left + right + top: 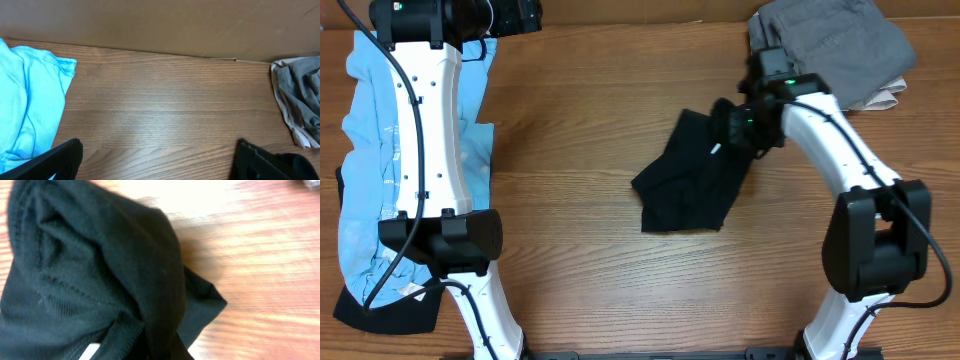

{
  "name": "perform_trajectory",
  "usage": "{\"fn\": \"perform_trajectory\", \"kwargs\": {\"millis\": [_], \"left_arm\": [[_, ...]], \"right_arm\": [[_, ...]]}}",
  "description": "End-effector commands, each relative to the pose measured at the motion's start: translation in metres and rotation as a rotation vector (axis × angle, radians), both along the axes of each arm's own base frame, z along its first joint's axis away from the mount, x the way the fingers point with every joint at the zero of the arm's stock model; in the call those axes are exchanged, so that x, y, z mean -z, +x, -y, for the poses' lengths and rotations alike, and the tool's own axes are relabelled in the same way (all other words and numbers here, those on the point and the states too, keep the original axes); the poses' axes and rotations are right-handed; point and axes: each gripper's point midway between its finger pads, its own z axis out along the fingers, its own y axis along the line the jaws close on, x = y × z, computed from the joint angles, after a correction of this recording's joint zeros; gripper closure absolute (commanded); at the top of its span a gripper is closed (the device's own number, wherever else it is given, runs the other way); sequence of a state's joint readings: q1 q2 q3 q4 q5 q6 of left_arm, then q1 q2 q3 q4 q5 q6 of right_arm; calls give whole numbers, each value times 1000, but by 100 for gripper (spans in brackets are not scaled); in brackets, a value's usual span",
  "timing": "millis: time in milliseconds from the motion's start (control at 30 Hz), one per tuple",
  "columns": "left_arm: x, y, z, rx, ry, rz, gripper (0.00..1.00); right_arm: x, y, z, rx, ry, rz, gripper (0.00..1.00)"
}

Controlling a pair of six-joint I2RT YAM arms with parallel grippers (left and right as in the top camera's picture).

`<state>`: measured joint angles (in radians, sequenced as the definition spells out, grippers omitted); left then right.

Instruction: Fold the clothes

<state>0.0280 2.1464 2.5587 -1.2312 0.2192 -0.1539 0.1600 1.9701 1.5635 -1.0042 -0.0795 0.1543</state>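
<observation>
The black T-shirt (pixel 688 185) lies crumpled at the centre of the table (pixel 580 250). Its 1 o'clock corner is bunched in the right gripper (pixel 730 128), whose jaws are clamped on the cloth. At 9 o'clock sprawls the light blue tee (pixel 365 160). Farther off, at 11 o'clock, the left gripper (pixel 157 160) gapes wide and empty. Grey garments (pixel 830 40) are heaped at 1 o'clock.

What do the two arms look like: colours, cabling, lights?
Both have white links and black joint housings. Left arm has a black cable running along its white link, and its jaws are black. Right arm shows green lights near the wrist.
</observation>
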Motion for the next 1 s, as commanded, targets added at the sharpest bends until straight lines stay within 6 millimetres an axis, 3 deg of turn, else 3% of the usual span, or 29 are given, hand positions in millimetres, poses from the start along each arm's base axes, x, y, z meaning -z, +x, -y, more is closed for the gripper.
{"fn": "perform_trajectory", "kwargs": {"millis": [0,33,67,100,167,200,333,500,600,800,900,967], "left_arm": [[3,1,-2,-1,12,-5,0],[3,1,-2,-1,12,-5,0],[3,1,-2,-1,12,-5,0],[3,1,-2,0,12,-5,0],[4,1,-2,0,12,-7,0],[4,1,-2,0,12,-8,0],[4,0,-2,3,16,-10,0],[4,0,-2,7,20,-9,0],[4,0,-3,6,21,-9,0],[4,0,-3,4,23,-9,0],[5,0,-3,4,23,-9,0],[5,0,-3,3,22,-13,0]], "right_arm": [[-7,-9,7,33,75,-42,94],[-7,-14,8,38,82,-64,79],[-6,-20,10,43,87,-91,51],[-6,-25,11,47,91,-116,31],[-5,-33,13,53,91,-150,14],[-5,-35,12,53,96,-157,12],[-24,-27,7,45,126,-104,18],[-88,5,4,29,141,106,26],[-108,15,-2,13,150,166,31],[-95,-3,-41,-69,222,103,50],[-84,-15,-61,-63,251,53,74],[-73,-20,-72,-58,257,32,84]]}}
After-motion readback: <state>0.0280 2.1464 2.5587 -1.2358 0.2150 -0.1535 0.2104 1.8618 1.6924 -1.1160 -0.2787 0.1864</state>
